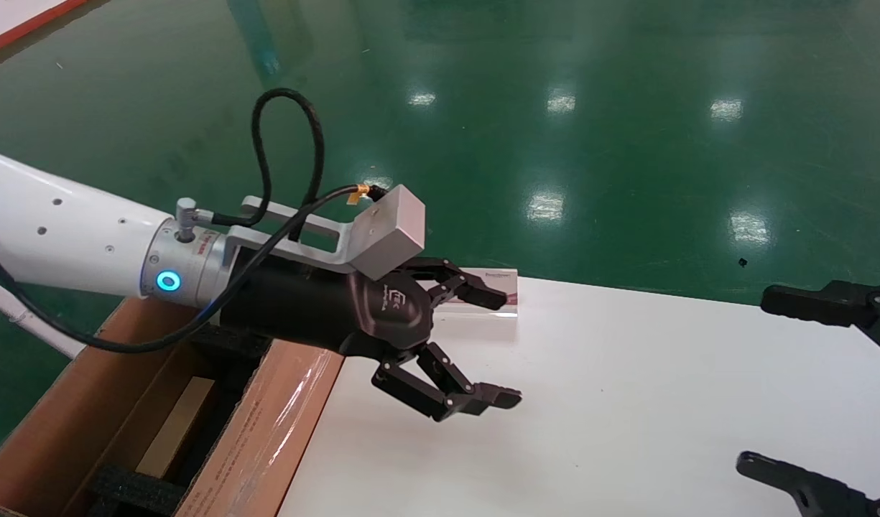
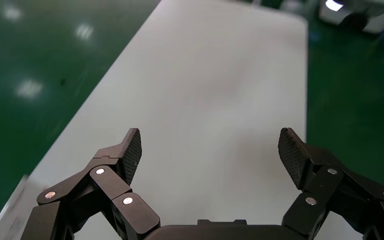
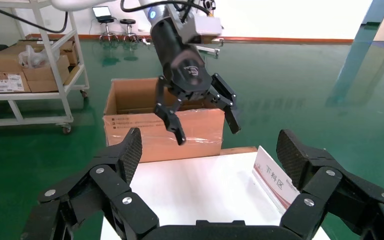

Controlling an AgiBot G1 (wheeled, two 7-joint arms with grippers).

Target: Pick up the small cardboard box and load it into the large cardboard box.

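At the far left of the head view stands the large cardboard box [image 1: 260,431], a brown corrugated carton with its top open beside the end of the white worktop [image 1: 626,402]. Black foam pads [image 1: 134,490] line its inside, and a strip of shiny clear tape runs along the flap nearest the worktop. Down between the pads lies a flat tan piece that looks like the small cardboard box [image 1: 177,424], though only one narrow face of it shows.

The left arm reaches out over that flap, so the left end effector [image 1: 493,345] hangs above the worktop's far-left corner with its fingers spread wide and nothing between them. The left wrist view agrees: both textured pads [image 2: 132,150] stand well apart over bare white surface.

Just behind the left end effector, on the worktop's far edge, stands a small clear acrylic sign [image 1: 493,298] with a red strip and printed characters.

At the far right, the right end effector [image 1: 763,380] sits over the worktop's right edge, fingers likewise spread and empty; its wrist view looks along the worktop toward the carton [image 3: 160,132].
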